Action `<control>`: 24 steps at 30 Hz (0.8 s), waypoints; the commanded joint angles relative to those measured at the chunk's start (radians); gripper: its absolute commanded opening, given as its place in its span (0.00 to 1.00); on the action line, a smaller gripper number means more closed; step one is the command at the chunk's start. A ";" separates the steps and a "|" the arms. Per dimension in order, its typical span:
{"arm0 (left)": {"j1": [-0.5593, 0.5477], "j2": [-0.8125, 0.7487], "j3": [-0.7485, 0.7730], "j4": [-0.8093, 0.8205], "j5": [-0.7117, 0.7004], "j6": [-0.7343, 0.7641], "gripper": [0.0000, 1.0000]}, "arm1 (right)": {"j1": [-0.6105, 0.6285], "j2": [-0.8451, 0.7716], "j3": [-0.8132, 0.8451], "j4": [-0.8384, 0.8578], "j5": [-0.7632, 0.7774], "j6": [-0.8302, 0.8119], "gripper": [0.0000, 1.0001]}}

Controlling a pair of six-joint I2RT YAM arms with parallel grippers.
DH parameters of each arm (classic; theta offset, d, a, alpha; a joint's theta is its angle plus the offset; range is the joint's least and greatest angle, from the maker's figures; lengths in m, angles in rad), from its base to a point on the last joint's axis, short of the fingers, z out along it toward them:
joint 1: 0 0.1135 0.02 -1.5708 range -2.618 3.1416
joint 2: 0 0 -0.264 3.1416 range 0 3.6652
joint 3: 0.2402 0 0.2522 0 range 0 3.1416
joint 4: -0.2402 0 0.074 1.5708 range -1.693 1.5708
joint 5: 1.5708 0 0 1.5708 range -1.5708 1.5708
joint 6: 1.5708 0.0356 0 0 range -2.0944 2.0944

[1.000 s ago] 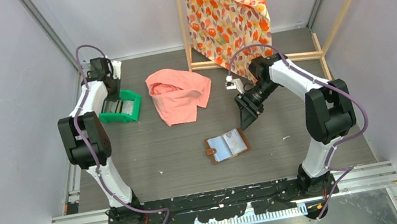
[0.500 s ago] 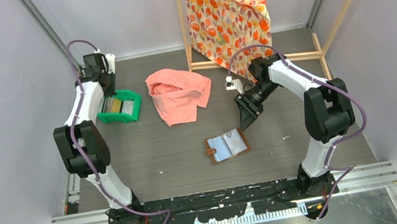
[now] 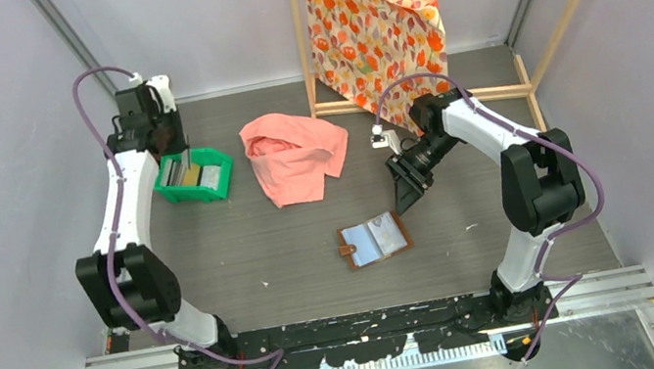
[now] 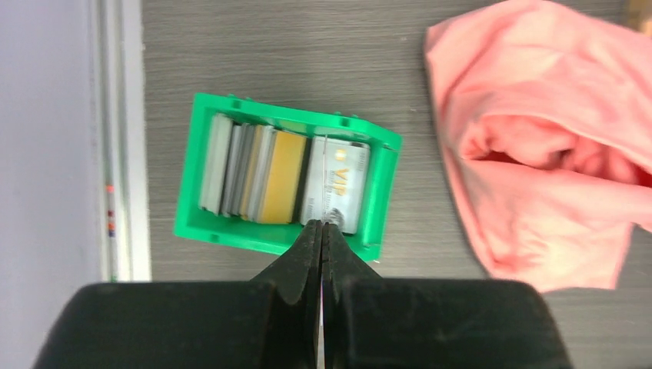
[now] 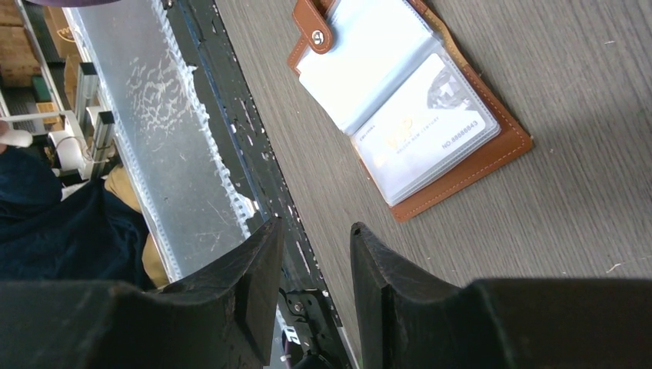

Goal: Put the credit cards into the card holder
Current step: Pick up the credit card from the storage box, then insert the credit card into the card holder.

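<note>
Lying open, card holder (image 3: pixel 375 240) points its snap tab (image 3: pixel 347 250) leftward.

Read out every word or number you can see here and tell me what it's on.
"VIP": on the silver card in the green tray; smaller print below is blurred.
"NO.88888843", as best it reads: on the pale card in a clear pocket of the card holder; its gold wording is unreadable.

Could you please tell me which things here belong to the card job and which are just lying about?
Job: cards, in the green tray; open wallet.
Lying about: pink cloth; flowered fabric; wooden frame.
</note>
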 commanded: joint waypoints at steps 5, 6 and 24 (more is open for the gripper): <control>0.005 -0.205 -0.179 0.072 0.348 -0.303 0.00 | -0.005 -0.041 0.009 -0.006 -0.068 -0.010 0.42; 0.005 -0.225 -0.212 0.097 0.393 -0.345 0.00 | -0.005 -0.046 0.005 -0.001 -0.080 -0.004 0.42; -0.353 -0.379 -0.793 0.916 0.619 -1.066 0.00 | -0.004 -0.059 -0.097 0.282 -0.364 0.323 0.44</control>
